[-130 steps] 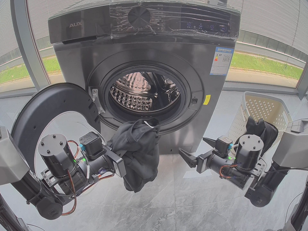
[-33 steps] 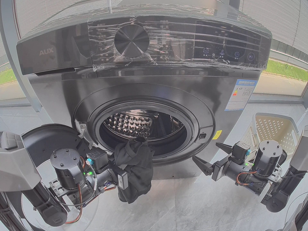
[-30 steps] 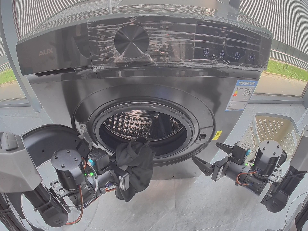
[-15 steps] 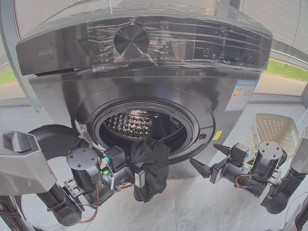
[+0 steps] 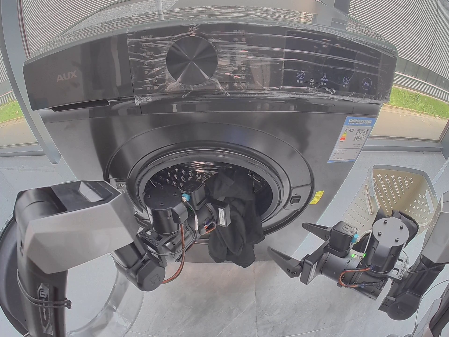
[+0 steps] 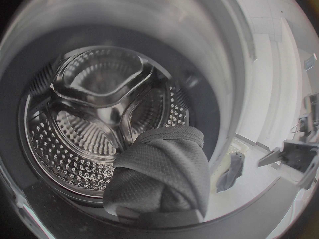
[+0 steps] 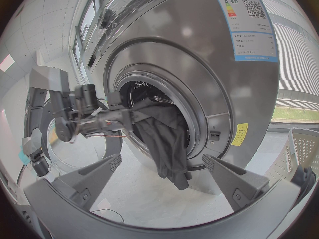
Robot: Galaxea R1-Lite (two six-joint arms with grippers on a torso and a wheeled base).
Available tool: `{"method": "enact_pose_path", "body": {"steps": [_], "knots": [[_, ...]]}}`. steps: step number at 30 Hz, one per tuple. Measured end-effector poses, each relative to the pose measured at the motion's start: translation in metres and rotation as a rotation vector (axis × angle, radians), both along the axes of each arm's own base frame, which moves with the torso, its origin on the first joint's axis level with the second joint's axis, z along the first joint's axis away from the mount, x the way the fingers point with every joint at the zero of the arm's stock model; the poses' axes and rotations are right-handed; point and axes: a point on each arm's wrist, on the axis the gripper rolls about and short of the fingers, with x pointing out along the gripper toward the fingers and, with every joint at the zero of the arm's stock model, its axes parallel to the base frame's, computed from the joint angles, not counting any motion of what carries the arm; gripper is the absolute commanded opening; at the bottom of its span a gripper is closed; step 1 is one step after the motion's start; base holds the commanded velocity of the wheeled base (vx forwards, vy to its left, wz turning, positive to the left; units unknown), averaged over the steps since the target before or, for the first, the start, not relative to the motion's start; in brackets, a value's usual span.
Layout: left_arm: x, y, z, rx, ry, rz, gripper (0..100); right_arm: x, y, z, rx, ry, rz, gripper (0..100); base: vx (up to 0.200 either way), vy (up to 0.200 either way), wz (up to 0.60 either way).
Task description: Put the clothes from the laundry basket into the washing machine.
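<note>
While the left tool (image 7: 132,116) is clamping a bunched fold of the dark garment (image 5: 234,221), its arm is sitting level with the mouth of the washing machine (image 5: 210,118). The door (image 5: 105,317) is standing swung open on the robot's left. The top of the garment is crossing into the port. The rest is draping over the lower rim (image 5: 276,223) and dangling outside, above the floor (image 5: 262,300). From the left wrist, the cloth is bulging just in front of the steel drum (image 6: 93,117), which is showing bare studded metal behind it.

The right tool (image 5: 292,244) is hanging with its fingers spread wide and gripping nothing. It is sitting low, beside the machine's right front corner and near the laundry basket (image 5: 402,183). A second dark piece (image 7: 307,180) is lying in that basket.

By my reading, the task is only getting under way. One garment is on the threshold but not yet inside, so the load is not counting as delivered. The hanging tail is calling for a deeper push before the release, or it is likely slipping back out over the rim. After that, at least the piece in the basket is waiting for its own trip.
</note>
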Motion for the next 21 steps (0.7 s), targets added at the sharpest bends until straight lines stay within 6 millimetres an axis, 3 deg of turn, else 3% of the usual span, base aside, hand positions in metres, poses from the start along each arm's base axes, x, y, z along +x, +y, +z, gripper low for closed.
{"method": "enact_pose_path", "body": {"steps": [6,21], "knots": [[0.028,0.006,-0.026,0.033,0.062,0.045,0,-0.003,0.002,-0.002,-0.006,0.008,0.016,100,0.0,0.0,0.0],[0.079,-0.006,-0.033,0.037,0.141,0.084,0,-0.003,0.003,-0.005,-0.016,0.018,0.017,100,0.0,0.0,0.0]]}}
